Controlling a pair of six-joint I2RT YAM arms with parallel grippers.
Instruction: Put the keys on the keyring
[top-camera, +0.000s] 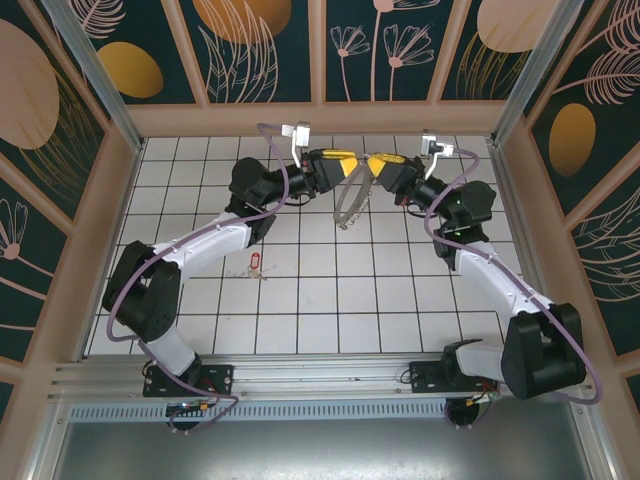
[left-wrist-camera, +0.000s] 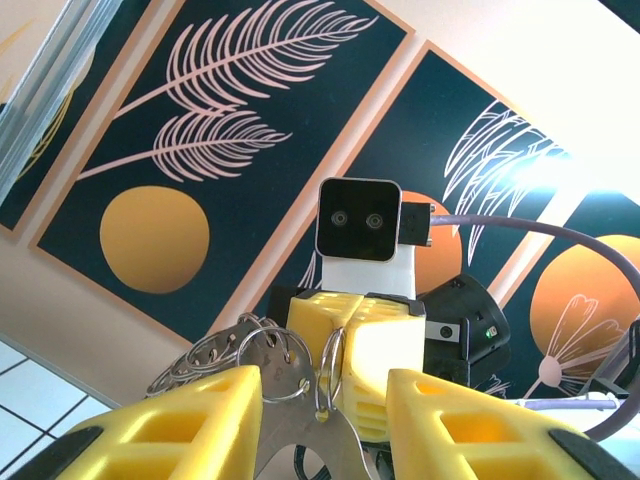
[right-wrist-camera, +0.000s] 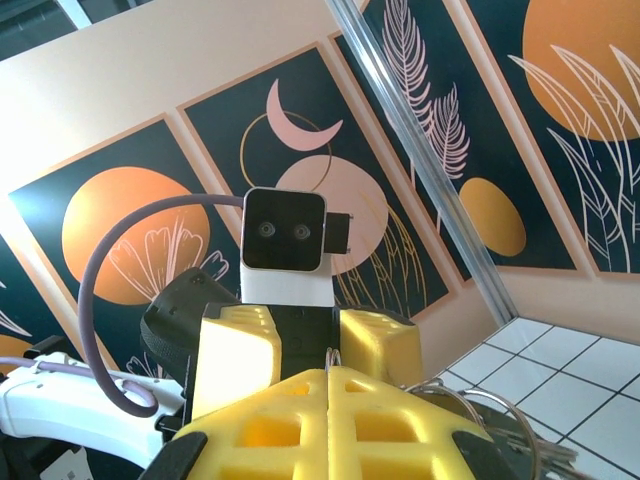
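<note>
Nearest the overhead camera, the metal rail (top-camera: 320, 372) runs along the near edge and carries both arm bases. Beyond it lies the white-tiled counter (top-camera: 330, 300), closed in by walls (top-camera: 260, 45) of dark panels painted with pale leaves and orange discs.

The left arm (top-camera: 200, 250) and the right arm (top-camera: 490, 275) rise from their bases and bend inward, so that their yellow tips meet above the far middle of the counter.

The right claw (top-camera: 370, 167) is closed. From its own wrist camera its two yellow fingers sit pressed together at the seam (right-wrist-camera: 330, 378), pinching the wire of the keyring (right-wrist-camera: 485, 412), whose small metal pieces fan out to the right. The left wrist camera faces this claw (left-wrist-camera: 345, 335) and shows the same pinch on the loop.

The left claw (top-camera: 352, 166) has its fingers (left-wrist-camera: 205, 420) apart, with the keyring (left-wrist-camera: 240, 350) and a flat metal piece in the gap. Whether the pads press on the metal I cannot tell.

From above, the keyring (top-camera: 348, 207) hangs in the air below the two tips, clear of the tiles.

The key (top-camera: 254, 263), with its red-pink head, lies on the counter beside the left arm, well apart from the keyring.
</note>
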